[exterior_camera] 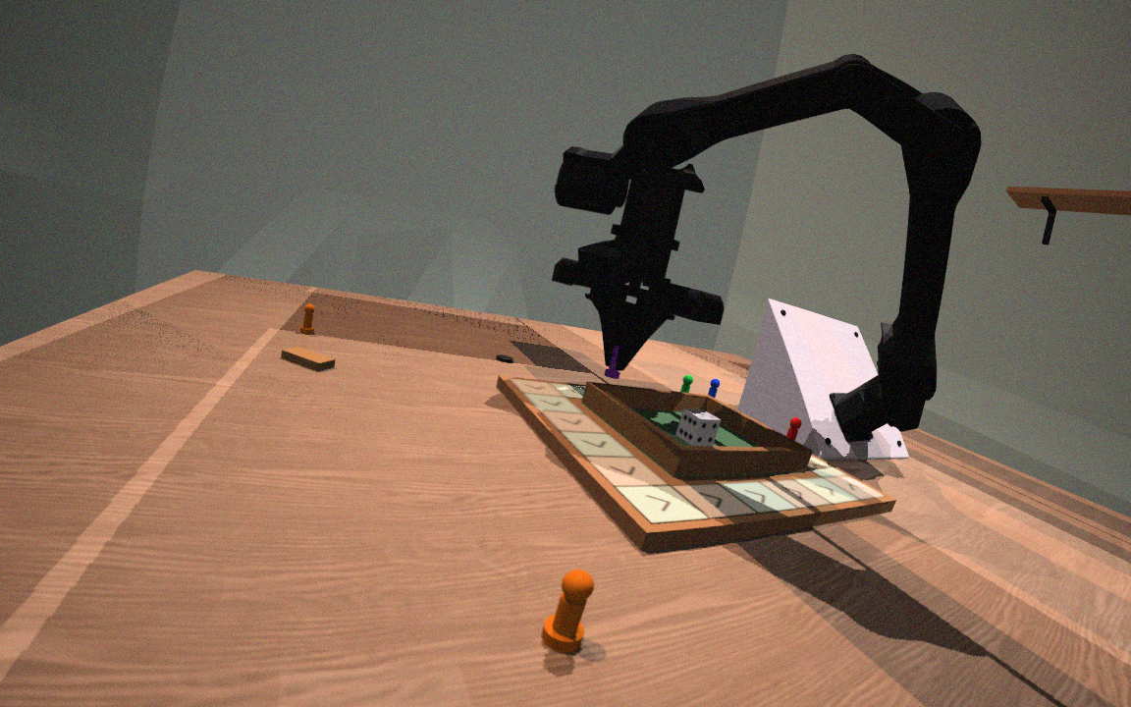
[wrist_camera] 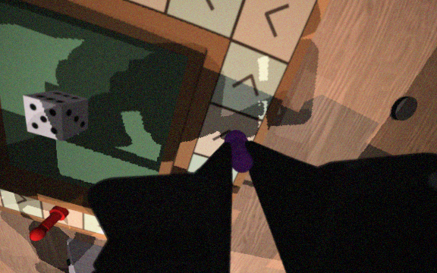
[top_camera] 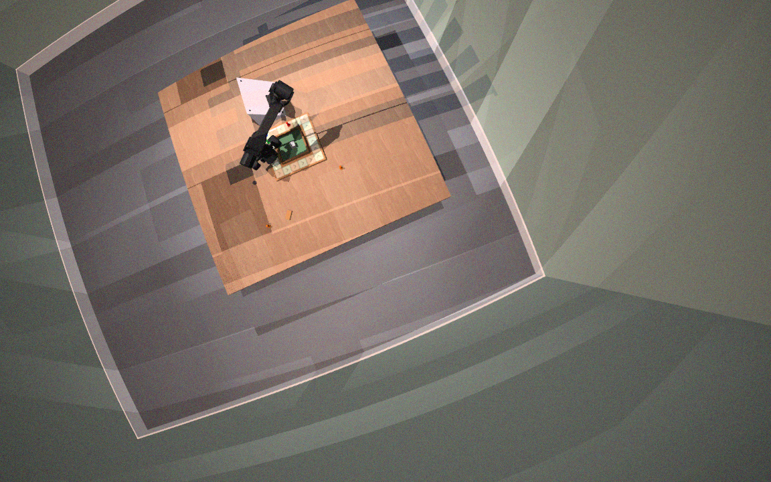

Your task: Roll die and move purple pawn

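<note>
My gripper (wrist_camera: pixel 237 148) (exterior_camera: pixel 617 358) is shut on the purple pawn (wrist_camera: pixel 239 156) (exterior_camera: pixel 612 370), gripping its head from above at the board's far left edge. I cannot tell whether the pawn's base touches the square. The white die (wrist_camera: pixel 55 115) (exterior_camera: pixel 697 428) (top_camera: pixel 294 145) lies on the green felt inside the wooden tray (wrist_camera: pixel 188 114) (exterior_camera: pixel 640 432). The tray sits in the middle of the game board (exterior_camera: pixel 727 527) (wrist_camera: pixel 253 76) (top_camera: pixel 292 172), whose squares carry arrows.
Green (exterior_camera: pixel 686 383), blue (exterior_camera: pixel 714 387) and red (exterior_camera: pixel 793 428) (wrist_camera: pixel 48 224) pawns stand on the board's far side. Two orange pawns (exterior_camera: pixel 569 606) (exterior_camera: pixel 307 318), a wood block (exterior_camera: pixel 307 357) and a black disc (wrist_camera: pixel 404 108) (exterior_camera: pixel 504 357) lie on the table. The white arm mount (exterior_camera: pixel 802 369) stands behind the board.
</note>
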{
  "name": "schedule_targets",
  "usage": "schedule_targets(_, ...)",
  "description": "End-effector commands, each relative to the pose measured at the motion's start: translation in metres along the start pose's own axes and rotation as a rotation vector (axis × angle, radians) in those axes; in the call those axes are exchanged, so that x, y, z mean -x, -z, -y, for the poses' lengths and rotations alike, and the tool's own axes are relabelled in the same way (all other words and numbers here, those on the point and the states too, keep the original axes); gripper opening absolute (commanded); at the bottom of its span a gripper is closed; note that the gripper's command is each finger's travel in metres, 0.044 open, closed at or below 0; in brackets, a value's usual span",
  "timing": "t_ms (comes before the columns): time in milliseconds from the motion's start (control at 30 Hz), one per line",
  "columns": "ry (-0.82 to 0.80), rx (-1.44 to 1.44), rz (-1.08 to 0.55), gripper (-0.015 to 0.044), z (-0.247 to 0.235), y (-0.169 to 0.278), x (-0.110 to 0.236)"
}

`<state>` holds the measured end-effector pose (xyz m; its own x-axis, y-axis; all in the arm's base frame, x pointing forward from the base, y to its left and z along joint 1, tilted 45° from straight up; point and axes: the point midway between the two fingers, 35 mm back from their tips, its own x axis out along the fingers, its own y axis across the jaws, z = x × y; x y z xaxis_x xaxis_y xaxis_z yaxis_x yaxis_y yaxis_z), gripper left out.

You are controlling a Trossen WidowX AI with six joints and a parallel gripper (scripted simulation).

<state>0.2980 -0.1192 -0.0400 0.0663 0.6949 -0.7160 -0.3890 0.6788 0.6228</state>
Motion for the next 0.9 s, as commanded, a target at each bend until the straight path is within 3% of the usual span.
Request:
schedule_targets(0, 0.007, 0.002, -0.003, 0.0000, 0.004, -0.001, 0.021)
schedule_targets(533, 0.005, 0.001, -0.005, 0.0000, -0.001, 0.004, 0.103)
schedule_targets(867, 0.015, -0.002, -0.008, 0.0000, -0.012, -0.022, 0.095)
